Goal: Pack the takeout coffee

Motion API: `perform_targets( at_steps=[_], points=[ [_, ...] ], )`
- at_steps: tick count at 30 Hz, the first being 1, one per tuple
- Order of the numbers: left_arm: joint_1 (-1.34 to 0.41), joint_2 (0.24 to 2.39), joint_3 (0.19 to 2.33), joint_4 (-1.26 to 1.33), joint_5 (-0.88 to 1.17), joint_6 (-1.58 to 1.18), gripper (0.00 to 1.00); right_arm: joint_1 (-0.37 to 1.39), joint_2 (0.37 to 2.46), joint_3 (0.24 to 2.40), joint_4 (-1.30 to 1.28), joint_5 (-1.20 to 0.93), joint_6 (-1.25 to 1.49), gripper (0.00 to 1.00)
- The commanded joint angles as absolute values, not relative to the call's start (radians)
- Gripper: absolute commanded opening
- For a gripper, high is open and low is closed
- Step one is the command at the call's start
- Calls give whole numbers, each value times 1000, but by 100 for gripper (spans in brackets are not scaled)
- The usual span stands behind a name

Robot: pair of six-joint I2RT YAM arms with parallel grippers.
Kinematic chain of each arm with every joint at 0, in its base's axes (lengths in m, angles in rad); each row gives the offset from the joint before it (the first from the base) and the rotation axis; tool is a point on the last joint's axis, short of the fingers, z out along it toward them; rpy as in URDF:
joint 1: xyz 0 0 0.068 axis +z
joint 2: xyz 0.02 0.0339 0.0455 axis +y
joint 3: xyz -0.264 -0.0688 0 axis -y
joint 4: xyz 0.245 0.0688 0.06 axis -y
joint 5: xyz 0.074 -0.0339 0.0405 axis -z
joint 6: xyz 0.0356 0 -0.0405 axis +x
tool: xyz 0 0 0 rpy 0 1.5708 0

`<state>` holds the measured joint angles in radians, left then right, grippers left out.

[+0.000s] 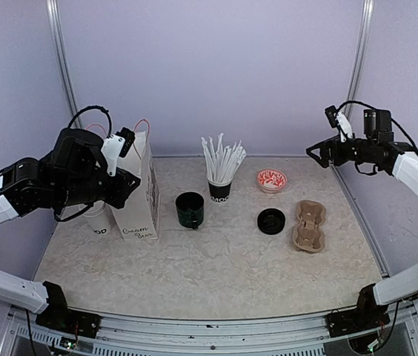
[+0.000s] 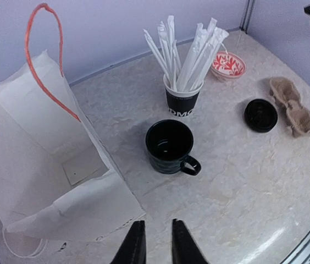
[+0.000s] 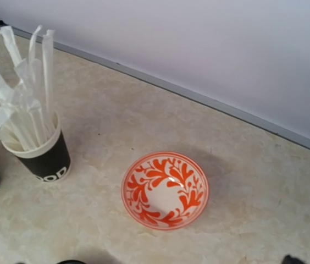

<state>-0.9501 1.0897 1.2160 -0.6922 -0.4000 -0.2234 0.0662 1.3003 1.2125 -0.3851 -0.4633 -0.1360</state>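
One white paper cup (image 1: 99,221) with black lettering stands at the left, beside the white paper bag (image 1: 138,204), half hidden under my left arm. The second cup is out of view. A round black lid (image 1: 271,221) lies on the table right of centre and also shows in the left wrist view (image 2: 260,115). The bag (image 2: 45,165) stands open and I see no cup inside. My left gripper (image 2: 154,242) hovers over the bag's near edge, its jaws slightly apart and empty. My right gripper (image 1: 314,153) is raised at the back right, open and empty.
A squat black mug (image 1: 190,209) stands at centre, with a black cup of white straws (image 1: 220,185) behind it. A red-patterned bowl (image 3: 165,190) sits at the back right. A brown cardboard cup carrier (image 1: 309,225) lies right of the lid.
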Motion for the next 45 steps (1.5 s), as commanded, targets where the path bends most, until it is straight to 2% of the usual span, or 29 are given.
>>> perform_targets(
  at_steps=[1,2,8,16,25,30,34,36,41,45],
  points=[
    [-956,1095,1144,-741,-386,-265,4,54,1310,1206,-350,-501,-137,99],
    [-955,1100,1122,-737,-398,-264,0,53,1312,1207,-352,-506,-144,99],
    [-929,1155,1016,-693,-496,-254,0,53,1320,1201,-373,-584,-198,99],
    [-764,1289,986,-576,-534,-193,0,53,1349,1206,-392,-617,-229,99],
    [-566,1445,1051,-337,-443,-52,1,54,1411,1226,-393,-604,-235,99],
    [-569,1527,1153,-472,-435,-98,11,54,1420,1236,-410,-632,-241,99],
    [-633,1449,1165,-640,-472,-219,33,54,1411,1232,-426,-656,-258,99],
    [-639,1387,1184,-736,-464,-293,38,54,1415,1231,-435,-673,-262,99],
    [-553,1335,1230,-967,-394,-413,41,53,1437,1250,-462,-720,-274,99],
    [-446,1351,1203,-1014,-302,-394,41,53,1442,1258,-473,-755,-286,99]
  ],
)
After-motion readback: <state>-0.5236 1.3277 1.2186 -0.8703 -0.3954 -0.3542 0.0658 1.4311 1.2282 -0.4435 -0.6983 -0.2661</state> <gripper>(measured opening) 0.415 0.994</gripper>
